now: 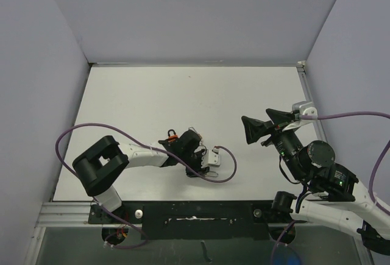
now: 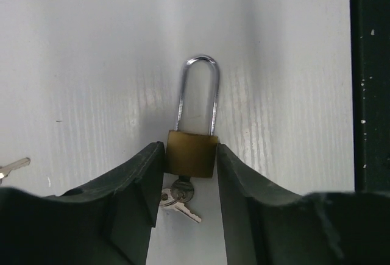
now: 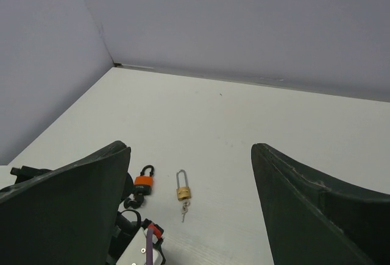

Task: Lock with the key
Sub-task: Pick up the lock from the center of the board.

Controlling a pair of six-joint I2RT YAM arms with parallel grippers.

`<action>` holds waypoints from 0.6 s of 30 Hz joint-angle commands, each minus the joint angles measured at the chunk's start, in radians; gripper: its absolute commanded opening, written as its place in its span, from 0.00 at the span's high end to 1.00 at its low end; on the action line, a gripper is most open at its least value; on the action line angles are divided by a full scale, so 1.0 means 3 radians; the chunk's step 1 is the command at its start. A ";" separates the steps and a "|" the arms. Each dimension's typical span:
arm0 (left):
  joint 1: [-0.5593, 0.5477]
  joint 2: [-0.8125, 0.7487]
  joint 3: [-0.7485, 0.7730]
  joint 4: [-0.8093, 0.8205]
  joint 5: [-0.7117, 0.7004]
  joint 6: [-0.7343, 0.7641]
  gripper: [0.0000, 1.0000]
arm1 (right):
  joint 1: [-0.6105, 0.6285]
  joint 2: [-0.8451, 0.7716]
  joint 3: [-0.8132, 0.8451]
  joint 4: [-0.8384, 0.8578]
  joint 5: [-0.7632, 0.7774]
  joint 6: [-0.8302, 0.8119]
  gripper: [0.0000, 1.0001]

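Note:
In the left wrist view a brass padlock [image 2: 192,162] with a long steel shackle lies on the white table, shackle pointing away from me. A key [image 2: 181,190] sits in its keyhole, with a second key hanging from the ring. My left gripper [image 2: 190,149] is shut on the padlock body, one finger flush against each side. In the top view the left gripper [image 1: 196,155] is at mid-table and hides this padlock's body. My right gripper [image 1: 259,126] is raised at the right, wide open and empty; it also shows in the right wrist view [image 3: 190,149].
An orange padlock [image 3: 144,183] with black keys lies by the left arm, also in the top view [image 1: 172,136]. A like brass padlock [image 3: 183,193] with keys lies free to its right. A loose key tip [image 2: 13,166] shows at left. The dark front rail [image 2: 370,94] is close.

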 commanded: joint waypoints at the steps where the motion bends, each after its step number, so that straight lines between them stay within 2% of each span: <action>1: 0.0002 0.0079 0.0034 -0.0053 -0.0008 -0.0074 0.71 | -0.0029 -0.0035 0.0000 0.0187 0.0005 0.0004 0.18; 4: 0.0003 0.0075 0.0018 -0.0020 0.0017 -0.0093 0.76 | -0.0032 -0.0036 -0.0007 0.0187 0.0022 -0.0002 0.18; 10: 0.0002 0.0022 -0.0048 0.0255 0.0125 -0.0234 0.79 | -0.0028 -0.0030 -0.0031 0.0196 0.0047 -0.0007 0.18; 18: 0.0003 -0.0178 -0.0074 0.0606 -0.0263 -0.0547 0.91 | -0.0028 0.0009 -0.0138 0.0245 0.0210 -0.0064 0.19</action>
